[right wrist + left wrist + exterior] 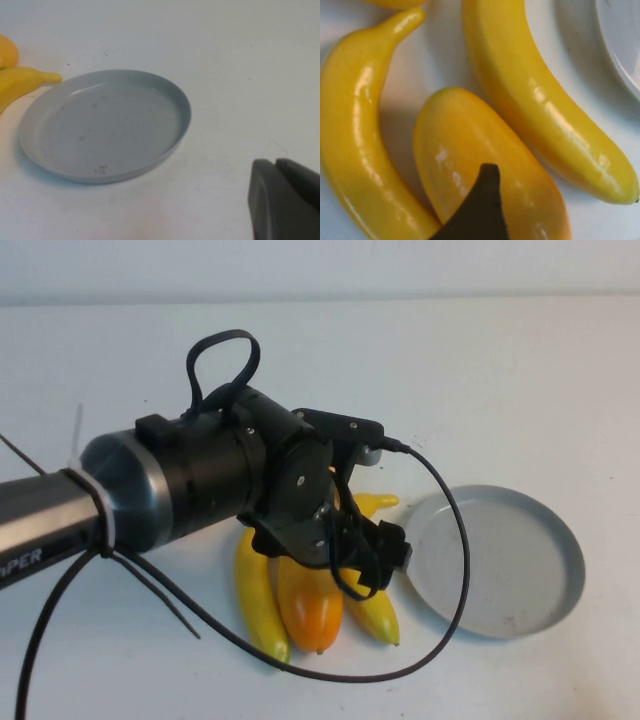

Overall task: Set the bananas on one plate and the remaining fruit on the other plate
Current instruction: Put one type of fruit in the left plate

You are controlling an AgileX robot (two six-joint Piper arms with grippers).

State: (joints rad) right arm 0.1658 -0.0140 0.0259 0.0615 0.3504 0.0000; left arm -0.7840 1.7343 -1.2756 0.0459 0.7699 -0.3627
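Two bananas lie on the white table, one (258, 595) on the left and one (375, 612) on the right, with an orange-yellow mango-like fruit (312, 610) between them. My left gripper (570, 195) hovers low over them, open and empty. One dark fingertip (482, 200) shows above the fruit (470, 160), between the bananas (355, 140) (540, 100). The grey plate (545, 530) sits empty to their right. My right gripper (285, 200) is shut and empty near the grey plate (165, 100). The pink plate is out of view. A second plump fruit (6, 50) shows only at an edge.
My left arm (150, 490) and its black cable (450, 540) cover much of the table's middle in the high view. The cable loops over the grey plate's near-left rim. Bare white table lies behind and to the right of the plate.
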